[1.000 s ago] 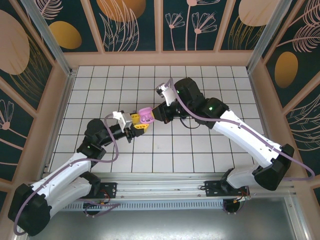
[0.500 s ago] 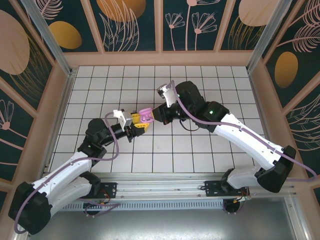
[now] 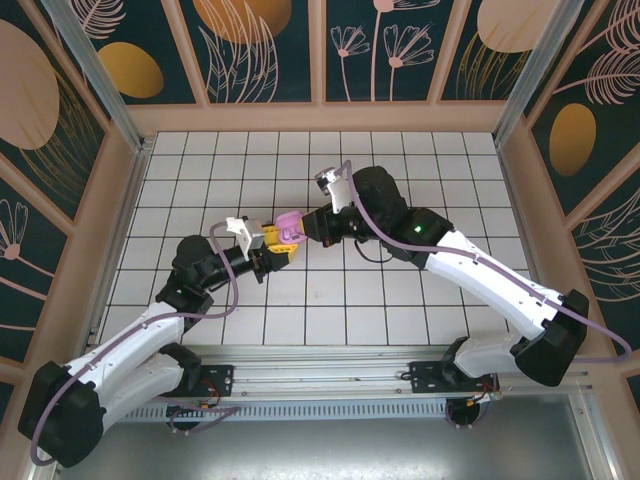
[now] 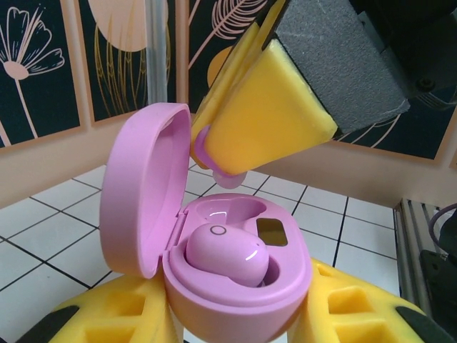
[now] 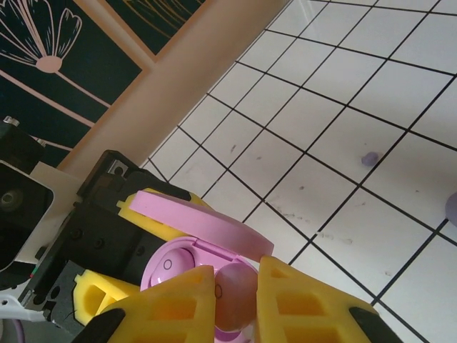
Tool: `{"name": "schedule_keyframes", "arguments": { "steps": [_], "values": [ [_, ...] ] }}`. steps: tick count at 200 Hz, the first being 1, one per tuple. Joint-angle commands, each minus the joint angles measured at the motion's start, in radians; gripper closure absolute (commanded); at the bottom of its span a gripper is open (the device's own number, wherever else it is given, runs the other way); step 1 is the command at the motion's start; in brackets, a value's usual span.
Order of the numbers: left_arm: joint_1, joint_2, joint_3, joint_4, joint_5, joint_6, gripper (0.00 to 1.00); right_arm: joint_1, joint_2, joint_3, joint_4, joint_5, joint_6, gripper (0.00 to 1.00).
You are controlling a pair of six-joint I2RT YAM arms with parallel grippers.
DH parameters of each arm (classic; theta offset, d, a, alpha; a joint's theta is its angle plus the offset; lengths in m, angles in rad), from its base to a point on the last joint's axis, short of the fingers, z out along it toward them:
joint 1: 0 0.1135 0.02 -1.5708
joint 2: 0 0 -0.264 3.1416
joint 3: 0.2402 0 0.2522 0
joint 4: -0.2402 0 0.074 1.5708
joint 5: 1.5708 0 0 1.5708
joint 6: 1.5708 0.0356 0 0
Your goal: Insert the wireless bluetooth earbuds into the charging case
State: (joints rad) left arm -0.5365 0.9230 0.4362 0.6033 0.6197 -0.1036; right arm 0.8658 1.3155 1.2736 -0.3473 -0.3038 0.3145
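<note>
Here, glossy pink earbud (image 4: pixel 227 255) in open pink case (image 4: pixel 140 200).

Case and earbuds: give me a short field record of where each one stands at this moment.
case: open, lid tilted back
case holder: left hand, shut on it
seated earbud: in the slot nearer the left wrist camera
far slot: empty
held earbud: pinched in right hand, just above the far slot
status: one in, one not yet inserted
</note>
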Motion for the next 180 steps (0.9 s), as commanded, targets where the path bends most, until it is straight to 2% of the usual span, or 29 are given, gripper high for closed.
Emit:
{"name": "schedule_keyframes", "arguments": {
  "steps": [1,33,102,146,180],
  "values": [
    [-0.013,0.008,0.047,0.066,0.035,-0.011,0.94,0.037,0.000,-0.017,0.086,-0.142,0.024,0.85],
    [-0.012,0.004,0.050,0.063,0.028,-0.023,0.94,0.055,0.011,-0.006,0.029,-0.138,-0.021,0.85],
    [-0.011,0.016,0.093,0.056,0.054,-0.074,0.94,0.056,-0.029,-0.058,0.065,-0.123,-0.052,0.85],
    [-0.013,0.019,0.122,0.031,0.061,-0.083,0.94,0.055,-0.045,-0.057,0.005,-0.104,-0.097,0.85],
    [-0.013,0.041,0.138,0.028,0.079,-0.089,0.93,0.055,-0.056,-0.057,0.000,-0.074,-0.080,0.85]
  ]
}}
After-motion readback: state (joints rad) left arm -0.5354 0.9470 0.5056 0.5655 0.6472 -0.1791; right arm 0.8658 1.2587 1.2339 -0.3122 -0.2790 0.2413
